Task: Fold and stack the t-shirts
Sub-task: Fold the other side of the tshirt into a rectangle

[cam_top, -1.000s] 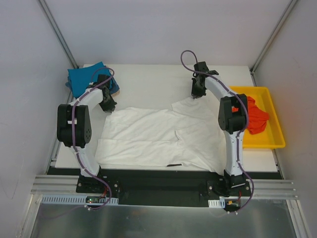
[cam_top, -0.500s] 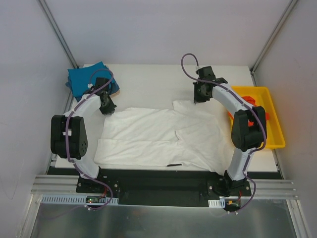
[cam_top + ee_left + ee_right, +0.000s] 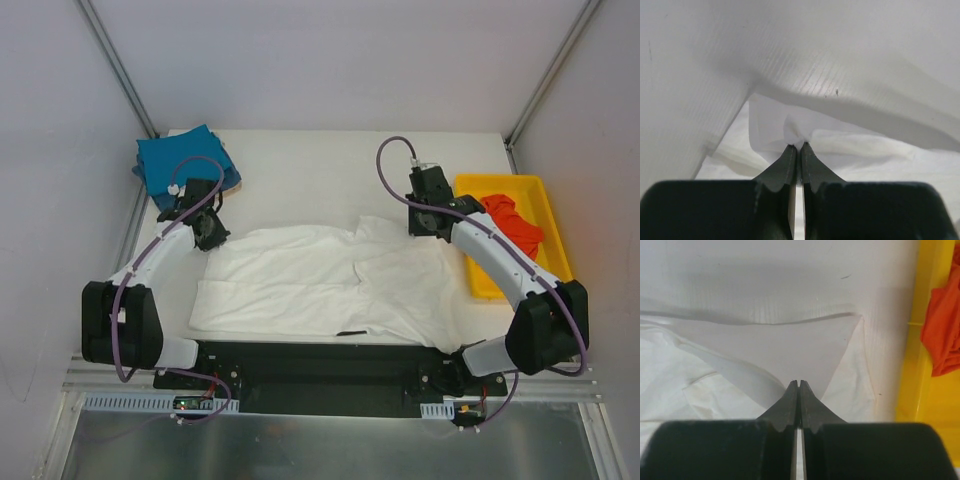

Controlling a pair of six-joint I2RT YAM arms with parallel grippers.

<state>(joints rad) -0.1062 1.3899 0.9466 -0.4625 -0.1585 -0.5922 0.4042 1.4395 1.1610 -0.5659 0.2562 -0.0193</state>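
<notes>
Left claw point(image 3: 800, 146) and right claw point(image 3: 798, 384), clamped on the white t-shirt point(image 3: 300, 285), have pulled its far edge nearer, starting a fold.

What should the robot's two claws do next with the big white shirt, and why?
Probably carry the pinched far edge toward the near hem. Both the left claw and right claw are shut on the white shirt, which has its far edge held up off the table, not yet folded in half.

Walls point(image 3: 320, 60): plain white panels
Counter point(image 3: 300, 170): white, matte
Corner posts point(image 3: 118, 68): grey metal
Front sheet point(image 3: 320, 450): brushed metal
</notes>
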